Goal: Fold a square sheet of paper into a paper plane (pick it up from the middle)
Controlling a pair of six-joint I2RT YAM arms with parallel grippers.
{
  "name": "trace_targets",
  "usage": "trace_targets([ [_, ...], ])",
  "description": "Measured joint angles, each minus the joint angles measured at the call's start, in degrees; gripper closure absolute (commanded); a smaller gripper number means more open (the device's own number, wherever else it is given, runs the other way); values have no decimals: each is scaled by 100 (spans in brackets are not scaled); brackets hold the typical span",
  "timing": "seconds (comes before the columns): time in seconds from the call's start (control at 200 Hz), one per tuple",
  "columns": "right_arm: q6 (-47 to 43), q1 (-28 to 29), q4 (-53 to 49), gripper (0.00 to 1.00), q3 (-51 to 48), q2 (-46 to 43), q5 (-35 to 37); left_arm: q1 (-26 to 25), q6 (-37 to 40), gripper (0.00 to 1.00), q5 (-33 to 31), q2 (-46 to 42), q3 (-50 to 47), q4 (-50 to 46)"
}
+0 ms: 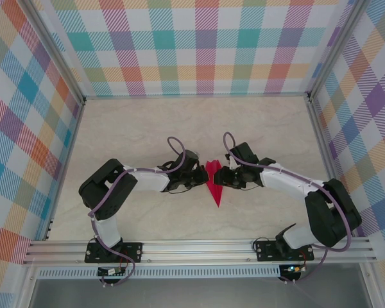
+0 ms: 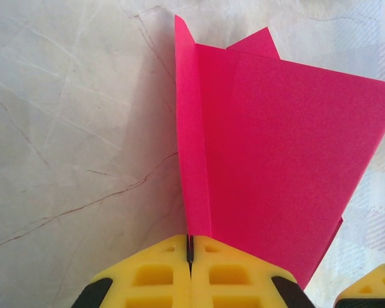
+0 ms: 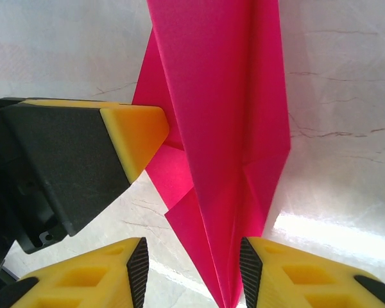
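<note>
Top external view, magenta-pink paper plane (image 1: 213, 183) seen at the middle of the table (image 1: 135, 128), nose toward the arm bases, left gripper (image 2: 189, 247) pressed together on its folded edge, right gripper (image 3: 192, 269) spread, nose straddled, gap left beside one pad.

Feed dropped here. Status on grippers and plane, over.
Left gripper shut on paper plane. Right gripper open, jaws astride it. Grippers close, facing across it.
</note>
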Motion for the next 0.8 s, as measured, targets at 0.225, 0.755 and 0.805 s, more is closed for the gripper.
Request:
trace_targets([
  [0.225, 4, 39, -13, 52, 4, 275, -13, 0, 0, 100, 2, 0, 0, 0],
  [0.755, 4, 188, 0, 49, 85, 575, -179, 0, -17, 100, 7, 0, 0, 2],
  [0.805, 2, 223, -2, 49, 107, 623, -179, 0, -17, 100, 7, 0, 0, 2],
])
